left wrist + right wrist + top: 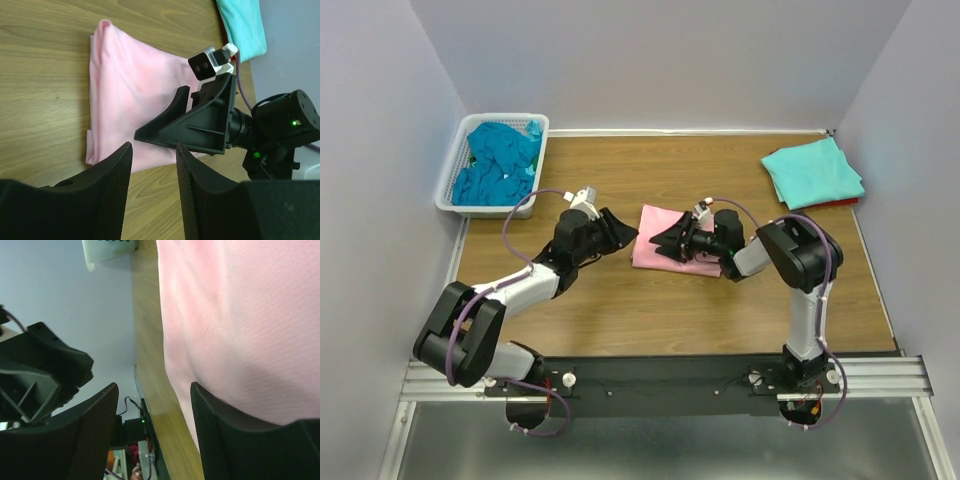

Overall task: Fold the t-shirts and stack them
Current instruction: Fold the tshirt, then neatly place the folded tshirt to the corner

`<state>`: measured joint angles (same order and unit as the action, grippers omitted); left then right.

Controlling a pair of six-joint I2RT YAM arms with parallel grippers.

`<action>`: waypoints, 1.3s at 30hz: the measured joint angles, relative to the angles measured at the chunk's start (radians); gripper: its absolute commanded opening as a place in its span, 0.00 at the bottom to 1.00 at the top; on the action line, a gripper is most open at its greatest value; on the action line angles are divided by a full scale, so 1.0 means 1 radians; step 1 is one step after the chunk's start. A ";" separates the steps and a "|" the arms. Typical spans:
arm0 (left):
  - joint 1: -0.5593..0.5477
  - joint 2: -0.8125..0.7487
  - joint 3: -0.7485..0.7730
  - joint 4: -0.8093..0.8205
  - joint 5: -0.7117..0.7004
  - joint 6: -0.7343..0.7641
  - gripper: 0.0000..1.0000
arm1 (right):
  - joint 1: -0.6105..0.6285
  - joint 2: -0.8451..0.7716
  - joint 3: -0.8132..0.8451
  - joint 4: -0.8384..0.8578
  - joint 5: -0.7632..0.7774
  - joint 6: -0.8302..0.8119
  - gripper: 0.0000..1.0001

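A folded light pink t-shirt (653, 255) lies at the table's middle; it also shows in the left wrist view (125, 85) and the right wrist view (240, 315). My right gripper (665, 240) is open low over it, one finger (220, 430) against the cloth and nothing between the fingers (154, 387). My left gripper (620, 232) is open and empty just left of the shirt (153, 147), facing the right gripper (160, 112). A folded light aqua t-shirt (812, 172) lies on a red one (840, 203) at the back right. Teal-blue t-shirts (498, 162) fill the basket.
The white lattice basket (455, 172) stands at the back left corner by the left wall. Grey walls close the table on three sides. Bare wood (650, 310) lies between the pink shirt and the arm bases.
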<state>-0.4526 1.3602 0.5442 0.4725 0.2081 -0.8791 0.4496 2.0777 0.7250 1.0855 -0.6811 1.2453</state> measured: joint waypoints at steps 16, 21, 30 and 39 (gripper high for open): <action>-0.330 0.099 0.495 -0.336 -0.317 0.455 0.60 | -0.339 -0.630 0.116 -0.949 0.268 -0.486 0.72; -0.483 0.272 0.672 -0.456 -0.417 0.658 0.58 | -0.568 -0.726 0.079 -1.167 0.351 -0.618 0.73; -0.679 0.600 0.923 -0.653 -0.433 0.918 0.53 | -0.615 -0.762 -0.016 -1.298 0.374 -0.648 0.79; -0.687 0.772 1.087 -0.772 -0.371 1.011 0.48 | -0.615 -0.763 -0.026 -1.316 0.374 -0.663 0.86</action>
<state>-1.1393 2.1319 1.6314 -0.2993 -0.1627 0.1314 -0.1654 1.3144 0.6994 -0.2310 -0.3073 0.5823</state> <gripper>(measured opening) 0.477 0.831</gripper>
